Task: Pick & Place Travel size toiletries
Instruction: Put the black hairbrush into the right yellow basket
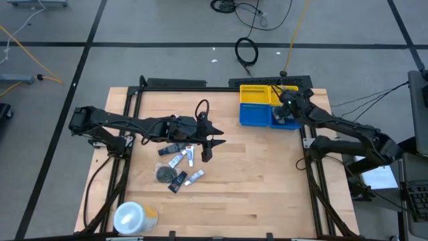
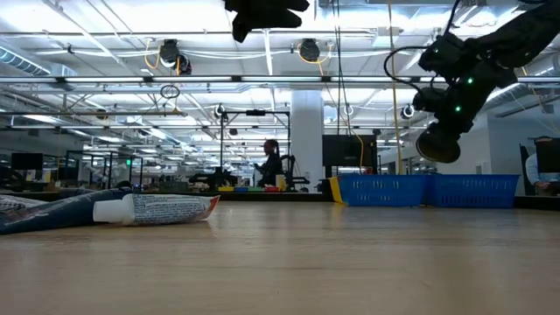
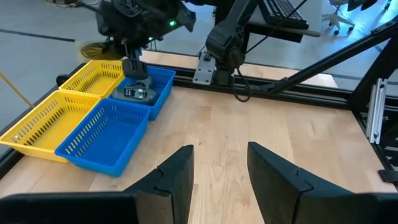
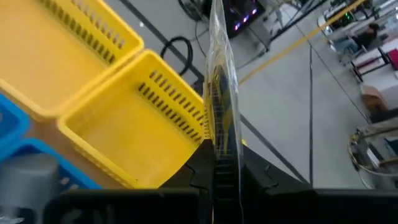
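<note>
Several travel size toiletries (image 1: 177, 162), small tubes and dark round flat pieces, lie on the wooden table left of centre. One white tube (image 2: 149, 208) lies on its side in the low view. My left gripper (image 1: 206, 148) hovers open just right of that pile, with nothing between its fingers (image 3: 180, 177). My right gripper (image 1: 286, 110) is at the far right, above the right-hand yellow basket. It is shut on a flat round packaged piece (image 2: 437, 145). My right gripper pinches the flat piece between its two fingers, seen edge-on in the right wrist view (image 4: 222, 127). The fingers slant downward from the table's right side. The piece sticks out past the fingertips, lifted clear above the baskets' rims (image 2: 437, 145).
Two yellow and two blue slotted baskets (image 3: 93, 118) stand together at the far right of the table. A grey item (image 4: 25, 180) shows in a blue one. A large white-and-yellow roll (image 1: 134, 215) lies near the front left edge. Bare wood lies between the pile and the baskets.
</note>
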Robot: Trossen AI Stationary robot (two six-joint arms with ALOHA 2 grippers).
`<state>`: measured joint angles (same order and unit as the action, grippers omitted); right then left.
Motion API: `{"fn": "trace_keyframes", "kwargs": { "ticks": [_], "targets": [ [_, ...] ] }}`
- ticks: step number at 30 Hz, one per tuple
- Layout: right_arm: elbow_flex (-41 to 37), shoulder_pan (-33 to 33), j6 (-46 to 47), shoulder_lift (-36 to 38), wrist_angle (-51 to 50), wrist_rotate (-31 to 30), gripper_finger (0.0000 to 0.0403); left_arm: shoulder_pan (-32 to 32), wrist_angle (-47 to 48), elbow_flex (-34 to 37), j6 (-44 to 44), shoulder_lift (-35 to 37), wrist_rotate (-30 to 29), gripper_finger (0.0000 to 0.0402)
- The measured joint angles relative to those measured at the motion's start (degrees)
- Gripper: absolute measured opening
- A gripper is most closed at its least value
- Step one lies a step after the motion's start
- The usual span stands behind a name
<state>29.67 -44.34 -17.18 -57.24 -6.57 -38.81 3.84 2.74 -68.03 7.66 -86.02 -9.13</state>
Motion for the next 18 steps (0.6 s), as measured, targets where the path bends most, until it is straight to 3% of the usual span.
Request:
{"fn": "trace_keyframes", "kwargs": {
  "ticks": [18],
  "targets": [
    [5.4,-5.7,-0.9,-8.4,0.4,0.1,0.0021,0.0,0.1,0.0,0.0,0.0,0.0,0.015]
  ]
}}
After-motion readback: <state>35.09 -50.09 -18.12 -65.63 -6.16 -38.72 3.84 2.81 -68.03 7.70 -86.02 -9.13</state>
